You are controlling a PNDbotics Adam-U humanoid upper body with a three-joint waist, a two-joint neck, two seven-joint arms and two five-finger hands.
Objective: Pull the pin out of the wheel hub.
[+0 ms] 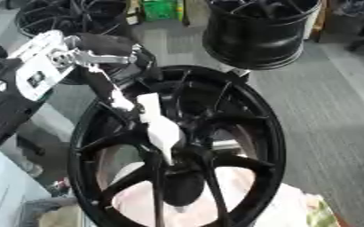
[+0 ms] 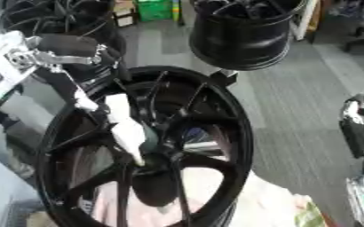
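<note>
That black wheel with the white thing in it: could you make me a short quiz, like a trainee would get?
1. True or false: the left robot hand reaches into the wheel hub from the upper left.
2. What colour is the pin over the hub's centre? A) white B) red C) green
3. Fill in: the right robot hand shows only at the right edge of the ______ eye view.

Key:
1. True.
2. A; the pin is white, slanting down toward the centre where the spokes meet.
3. Right; it is well away from the wheel.
</note>
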